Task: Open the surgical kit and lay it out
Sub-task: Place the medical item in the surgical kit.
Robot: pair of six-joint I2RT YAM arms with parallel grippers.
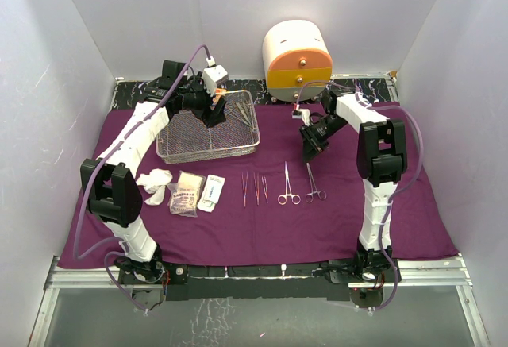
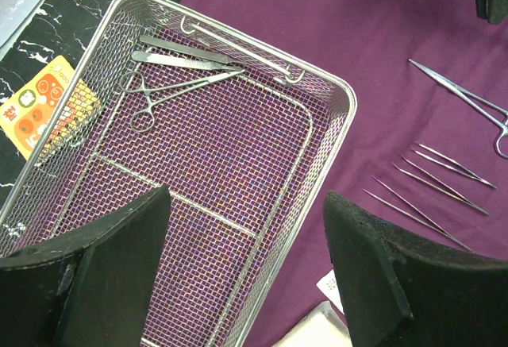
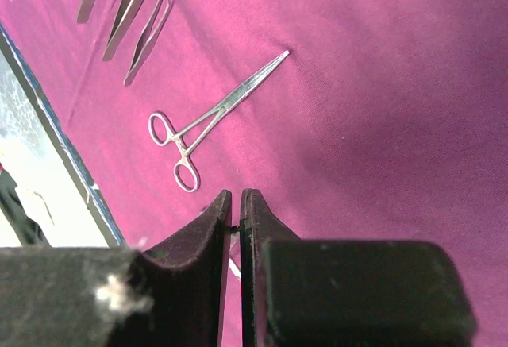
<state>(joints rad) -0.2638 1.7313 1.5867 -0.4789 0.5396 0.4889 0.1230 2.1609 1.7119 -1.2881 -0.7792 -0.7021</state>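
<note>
Surgical kit (image 1: 274, 136) spreads over the purple cloth (image 1: 262, 232) on the bench. Gauze wads (image 1: 153, 184) and packets (image 1: 188, 194) lie near its left edge. The mesh tray (image 1: 194, 136), long side left-right, holds ring-handled forceps (image 2: 159, 97) beneath the released left claw (image 2: 246, 196). Tweezers (image 1: 254, 188) and laid-out forceps (image 1: 288, 184) run near-to-far, rings toward the arms, bare cloth in front. Right claw (image 3: 235, 194) clenched on a forceps tip.

Overhead and both close wrist views share the purple cloth (image 1: 341, 228).
</note>
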